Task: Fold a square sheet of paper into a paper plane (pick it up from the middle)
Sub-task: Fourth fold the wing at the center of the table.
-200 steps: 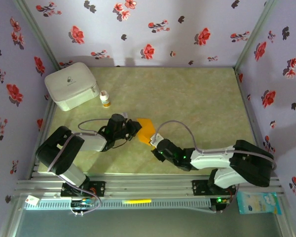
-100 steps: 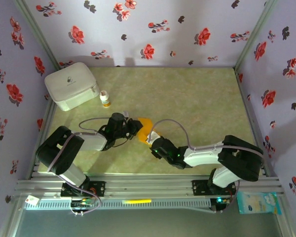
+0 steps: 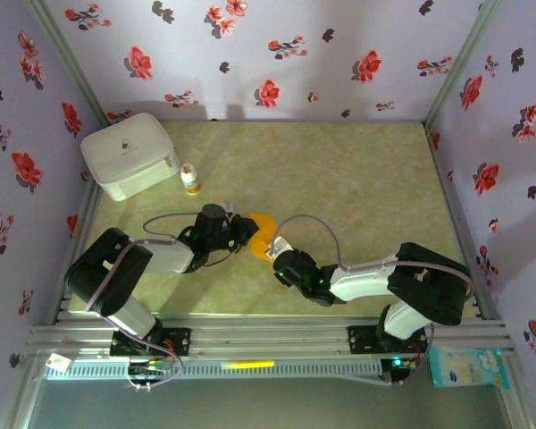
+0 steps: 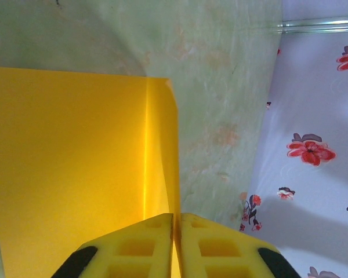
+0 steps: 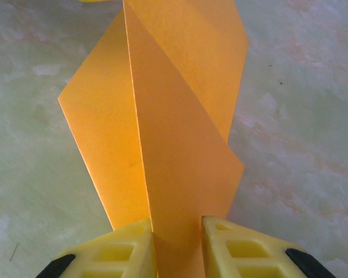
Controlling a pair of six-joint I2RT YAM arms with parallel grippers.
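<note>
Near mid-table (image 3: 357, 197), a bit left of ctr, the square sheet of paper (image 3: 262, 225) sits between both arms, already partly folded: an angular, layered orange shape, not yet a dart.

L side: left gripper (image 4: 176, 219) is pinched tight on one edge of the sheet. The yellow fingers meet w/ just the thin paper between them, and a crease line runs away from the grip.

R side: right gripper (image 5: 178, 225) straddles the opposite edge. Paper stands up between its fingers, w/ a diagonal flap and a sharp ridge rising ahead of it. The jaws aren't fully together, and I can't tell if it's really clamped or just bracketing the sheet.

Step in hand, my read: mid-fold. Both arms have the sheet up off the surface, prob. setting or tightening a centre or wing crease. Roughly midway through the task, with no nose point or clear wings showing yet.

Next move needs: R to get a firm pinch w/o crumpling, then both arms to bring the layers edge-to-edge and press the crease flat on the table. Keep L steady as the anchor, since thin paper will slip or buckle if the two pull apart.

White box (image 3: 129, 154) and small bottle (image 3: 190, 179) are well apart at rear left, so no clash there.
</note>
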